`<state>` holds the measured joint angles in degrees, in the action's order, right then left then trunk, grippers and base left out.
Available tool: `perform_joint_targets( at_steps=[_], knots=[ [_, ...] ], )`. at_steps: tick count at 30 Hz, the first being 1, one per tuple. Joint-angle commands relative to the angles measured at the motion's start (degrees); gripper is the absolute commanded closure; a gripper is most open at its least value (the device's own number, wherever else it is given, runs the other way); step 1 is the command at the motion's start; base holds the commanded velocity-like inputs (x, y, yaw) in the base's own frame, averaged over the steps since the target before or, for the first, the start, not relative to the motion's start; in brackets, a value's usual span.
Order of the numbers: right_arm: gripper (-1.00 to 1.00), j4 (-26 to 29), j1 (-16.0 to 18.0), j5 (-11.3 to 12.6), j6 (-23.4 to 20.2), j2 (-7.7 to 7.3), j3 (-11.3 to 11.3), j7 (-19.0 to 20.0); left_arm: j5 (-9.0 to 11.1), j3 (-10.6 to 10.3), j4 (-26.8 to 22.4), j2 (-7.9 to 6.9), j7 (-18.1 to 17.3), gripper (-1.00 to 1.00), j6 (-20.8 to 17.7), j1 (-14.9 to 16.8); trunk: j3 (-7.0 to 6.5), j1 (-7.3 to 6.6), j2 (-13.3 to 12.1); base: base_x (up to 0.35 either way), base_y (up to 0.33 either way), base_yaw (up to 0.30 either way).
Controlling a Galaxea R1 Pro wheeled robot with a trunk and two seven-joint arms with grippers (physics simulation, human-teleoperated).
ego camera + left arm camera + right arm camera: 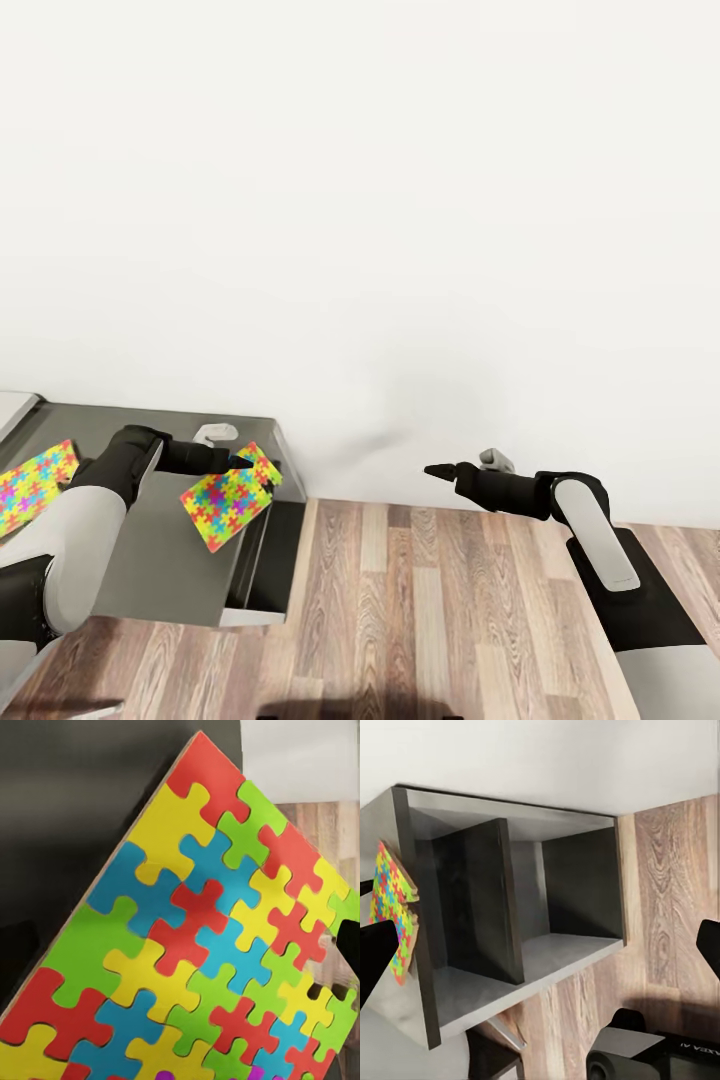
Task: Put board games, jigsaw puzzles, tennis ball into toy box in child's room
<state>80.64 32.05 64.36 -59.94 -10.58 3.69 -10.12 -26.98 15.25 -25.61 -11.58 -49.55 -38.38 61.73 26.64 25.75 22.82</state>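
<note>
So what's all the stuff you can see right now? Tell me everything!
Jigsaw puzzles: two, yellow, pink, blue and green; one under the left gripper near the table's end, one lying on the tabletop further left.
Table: one, dark grey top, open shelves at its end.
Floor: wood planks.
Wall: white.
Left gripper: open, over the puzzle.
Right gripper: black, over the floor, holding nothing.

Plain white wall (400, 200) fills the upper field. Wood-plank floor (430, 600) lies below. Dark grey desk (160, 570) stands at left — open shelf compartments (577, 885) beneath, evenly lit.
</note>
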Motion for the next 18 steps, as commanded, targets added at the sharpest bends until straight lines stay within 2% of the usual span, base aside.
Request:
perform_joint_targets(
  at_steps=[1,9,13,17,18],
  knots=[
    [-1.0,0.0,0.0,0.6,-0.1,-0.05,0.1,-0.6,-0.6,0.5,-0.1,0.06,-0.5,-1.0,-0.4,0.1,0.09,0.03,0.1,-0.008,-0.129,0.0],
    [-1.0,-0.1,0.0,0.8,-0.1,0.05,0.1,-0.5,-0.6,0.5,-0.1,0.03,-0.4,-1.0,-0.4,0.1,0.09,0.03,0.1,-0.002,-0.094,0.0],
    [-1.0,-2.6,-0.4,1.2,-0.1,0.16,0.1,0.4,-0.6,0.7,-0.1,-0.08,-0.5,-1.0,-0.6,0.1,0.09,0.03,0.1,0.0,-0.011,0.0],
    [-1.0,-6.7,-0.5,1.4,-0.1,0.57,0.1,5.5,-0.5,1.0,-0.2,-0.69,-0.8,-1.0,-0.7,0.1,0.09,0.03,0.1,0.0,-0.002,0.0],
    [-1.0,-8.4,-0.6,1.2,-0.1,0.7,0.1,8.2,-0.5,1.0,-0.3,-0.84,-1.0,-1.0,-0.7,0.1,0.09,0.03,0.1,0.0,0.0,0.0]
  ],
)
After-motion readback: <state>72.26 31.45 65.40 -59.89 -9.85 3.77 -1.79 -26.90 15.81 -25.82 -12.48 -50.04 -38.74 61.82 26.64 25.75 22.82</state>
